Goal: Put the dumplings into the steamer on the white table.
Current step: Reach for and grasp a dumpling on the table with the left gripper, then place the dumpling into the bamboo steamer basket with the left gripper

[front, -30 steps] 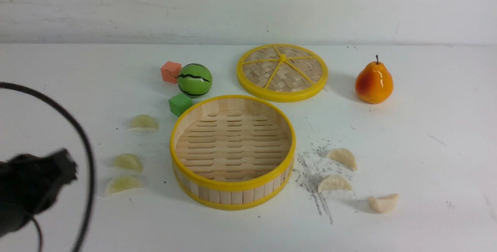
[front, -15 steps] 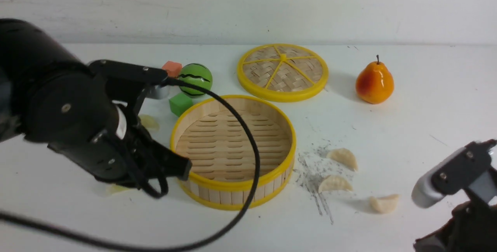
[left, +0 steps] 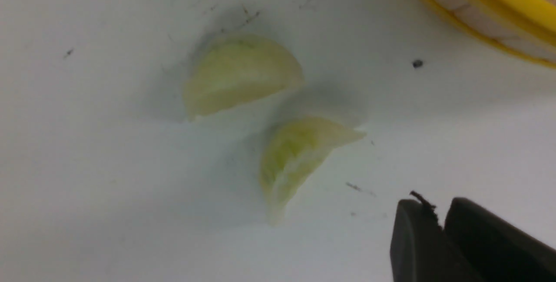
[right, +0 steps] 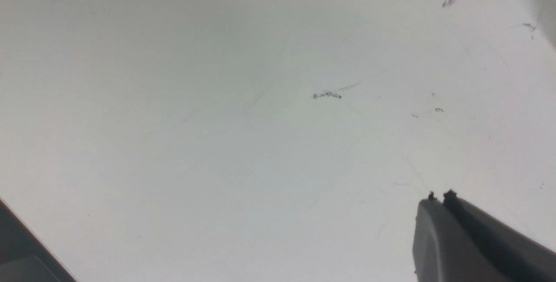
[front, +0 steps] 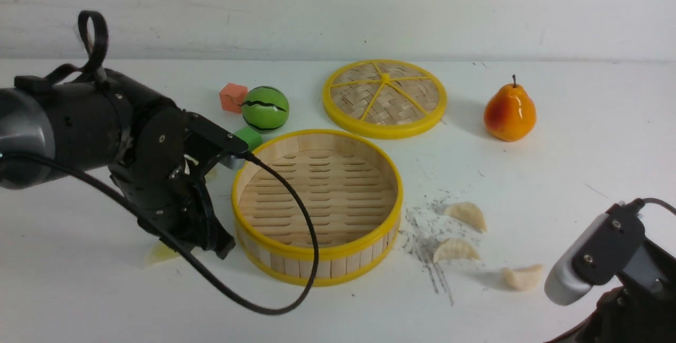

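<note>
The steamer (front: 317, 258) stands empty in the middle of the white table (front: 581, 174). Three cream dumplings (front: 466, 215) (front: 455, 249) (front: 523, 276) lie to its right. My left arm (front: 158, 163) hangs over the green dumplings to the steamer's left; only parts of two show in the front view. In the left wrist view two green dumplings (left: 243, 73) (left: 299, 156) lie beside the steamer wall (left: 486, 12). My left gripper (left: 438, 219) is slightly open and empty, above the table near them. My right gripper (right: 438, 197) is shut and empty over bare table.
The woven lid (front: 384, 97) lies behind the steamer, with an orange pear (front: 509, 113) to its right. A watermelon ball (front: 265, 109), an orange cube (front: 232, 97) and a green cube (front: 249, 136) sit behind the steamer's left side. My right arm (front: 602, 258) is at the front right.
My left arm has swung in from the front left and now hangs over the green dumplings, covering them. My right arm has come into view at the front right and shifted slightly left.
</note>
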